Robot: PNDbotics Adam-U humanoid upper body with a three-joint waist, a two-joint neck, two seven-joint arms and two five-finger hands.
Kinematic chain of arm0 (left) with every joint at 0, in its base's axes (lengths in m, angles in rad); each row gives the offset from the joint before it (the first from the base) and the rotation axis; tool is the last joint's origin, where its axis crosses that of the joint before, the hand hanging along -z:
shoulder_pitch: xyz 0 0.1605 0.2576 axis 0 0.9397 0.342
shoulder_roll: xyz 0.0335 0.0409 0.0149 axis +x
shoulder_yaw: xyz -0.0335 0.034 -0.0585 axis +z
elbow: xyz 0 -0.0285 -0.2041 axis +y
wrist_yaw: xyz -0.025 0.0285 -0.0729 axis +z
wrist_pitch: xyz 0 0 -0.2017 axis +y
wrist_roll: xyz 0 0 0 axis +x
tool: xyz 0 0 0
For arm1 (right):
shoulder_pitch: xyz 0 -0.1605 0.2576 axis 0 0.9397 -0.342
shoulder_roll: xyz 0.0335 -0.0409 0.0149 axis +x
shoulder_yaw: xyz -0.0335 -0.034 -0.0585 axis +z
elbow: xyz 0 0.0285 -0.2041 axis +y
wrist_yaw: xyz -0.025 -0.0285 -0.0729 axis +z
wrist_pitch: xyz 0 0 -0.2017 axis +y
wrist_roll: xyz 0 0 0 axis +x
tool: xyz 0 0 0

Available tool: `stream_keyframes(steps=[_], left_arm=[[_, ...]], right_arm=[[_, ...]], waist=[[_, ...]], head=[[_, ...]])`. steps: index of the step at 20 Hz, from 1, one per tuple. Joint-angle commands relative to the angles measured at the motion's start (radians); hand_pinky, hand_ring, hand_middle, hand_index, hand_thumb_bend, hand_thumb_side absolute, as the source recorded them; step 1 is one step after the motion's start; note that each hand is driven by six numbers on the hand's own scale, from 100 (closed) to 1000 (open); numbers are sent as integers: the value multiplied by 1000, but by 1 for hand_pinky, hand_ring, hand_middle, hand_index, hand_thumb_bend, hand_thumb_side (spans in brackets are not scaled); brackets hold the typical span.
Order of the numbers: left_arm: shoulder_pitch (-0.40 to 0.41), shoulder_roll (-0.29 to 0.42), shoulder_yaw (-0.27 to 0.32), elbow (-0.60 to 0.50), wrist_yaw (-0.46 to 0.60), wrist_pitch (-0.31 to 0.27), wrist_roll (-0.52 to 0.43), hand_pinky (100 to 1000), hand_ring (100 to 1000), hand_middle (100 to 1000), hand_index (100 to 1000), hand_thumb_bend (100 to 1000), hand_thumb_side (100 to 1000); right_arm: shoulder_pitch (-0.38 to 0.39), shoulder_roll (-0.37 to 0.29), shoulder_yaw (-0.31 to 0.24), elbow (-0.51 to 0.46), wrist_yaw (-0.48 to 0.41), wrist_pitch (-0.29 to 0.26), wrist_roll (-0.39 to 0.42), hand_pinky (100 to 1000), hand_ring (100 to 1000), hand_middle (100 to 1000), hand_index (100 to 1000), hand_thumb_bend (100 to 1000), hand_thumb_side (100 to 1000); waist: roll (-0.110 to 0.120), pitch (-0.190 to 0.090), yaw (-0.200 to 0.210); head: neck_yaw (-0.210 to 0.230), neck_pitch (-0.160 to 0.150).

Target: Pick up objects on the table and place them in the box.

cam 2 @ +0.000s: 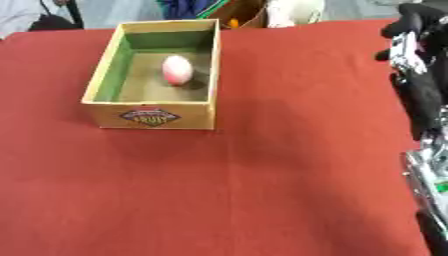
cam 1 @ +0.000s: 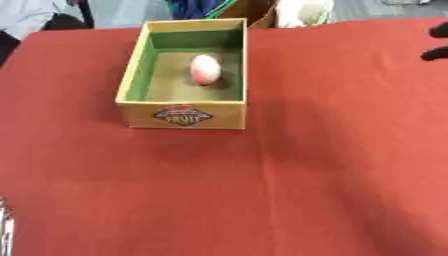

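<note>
Right hand (cam 2: 411, 45): black, at the right edge above the far side of the table (cam 2: 262, 190), holding nothing and well apart from the box (cam 2: 149, 107); whether its fingers are straight or curled cannot be told. The right eye view shows the hand with black arm parts running down the right border and a silver piece low at that edge; the left eye view shows only two dark tips at its upper right edge. Left hand: not seen as such; the left eye view alone has a thin pale sliver at its lower left border, unidentifiable. Table: covered in red cloth, with a faint crease running toward the viewer from below the box. Box: open-topped, yellow-tan walls, green lining, dull tan floor, standing on the far left-centre of the table. Front wall label: a dark diamond-shaped badge with red above; yellow lettering appears to read "FRUIT", the smaller wording illegible. Egg-shaped object (cam 1: 206, 69): white and pink, lying on the box floor toward the right wall, past the middle. Beyond the far edge: blurred items, not identifiable.
</note>
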Motion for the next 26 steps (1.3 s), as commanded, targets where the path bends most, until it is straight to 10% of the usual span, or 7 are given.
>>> stream_keyframes(steps=[1,26], left_arm=[[-11,11,1,-19,-1,0,-3,595,527,473,633,100,681],[-11,14,0,-19,-4,2,-2,593,524,474,634,100,680]], right_arm=[[-5,-6,-5,-20,-10,5,-12,513,674,566,742,100,540],[0,7,-7,-20,-17,7,-28,510,659,554,738,100,524]], waist=[[-3,-21,2],[-5,-37,2]], head=[[6,-3],[14,35]])
